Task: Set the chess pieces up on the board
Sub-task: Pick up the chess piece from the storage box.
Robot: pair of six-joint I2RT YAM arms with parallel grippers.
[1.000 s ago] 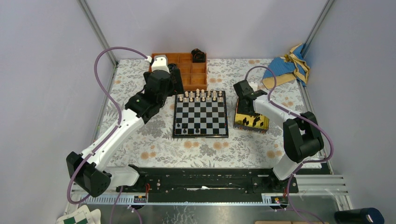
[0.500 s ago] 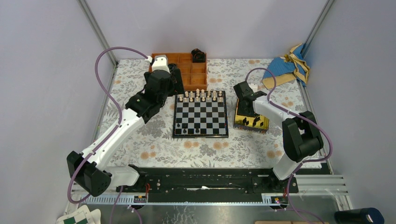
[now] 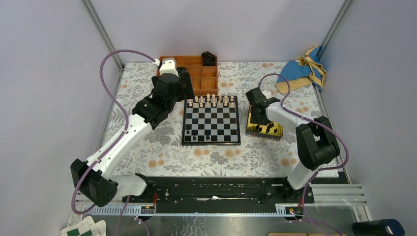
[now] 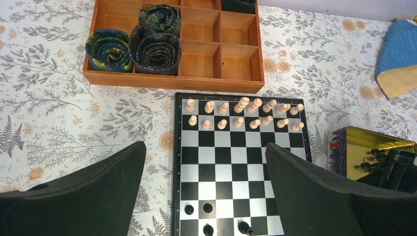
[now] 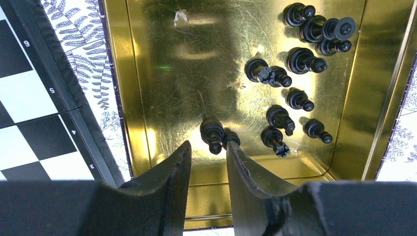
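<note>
The board point(image 3: 211, 123) lies mid-table, with cream chessmen point(image 4: 239, 114) along its two far rows. Several black chess pieces point(image 4: 208, 208) stand at its near left corner; all of them point(image 4: 244, 227) are upright. More black chess pieces point(image 5: 300, 61) lie loose in a gold tin point(image 5: 162, 73) right of the board. My right gripper point(image 5: 209, 145) reaches down into the tin, its jaws partly open. One black piece point(image 5: 212, 132) lies just off its fingertips, untouched. A second piece point(image 5: 230, 136) is half hidden by the right finger. My left gripper point(image 4: 205, 147) hovers wide open above the board's left side.
A wooden compartment tray point(image 4: 196, 54) with dark coiled rolls point(image 4: 156, 46) sits behind the board. A blue and yellow cloth point(image 3: 305, 69) lies at the back right. The gold tin point(image 3: 273, 131) stands close to the board's right edge. A green-and-white checkered sheet point(image 3: 81, 230) lies off the table, near left.
My right gripper has shifted slightly within the tin and its jaws have narrowed a little. The left arm has not moved.
</note>
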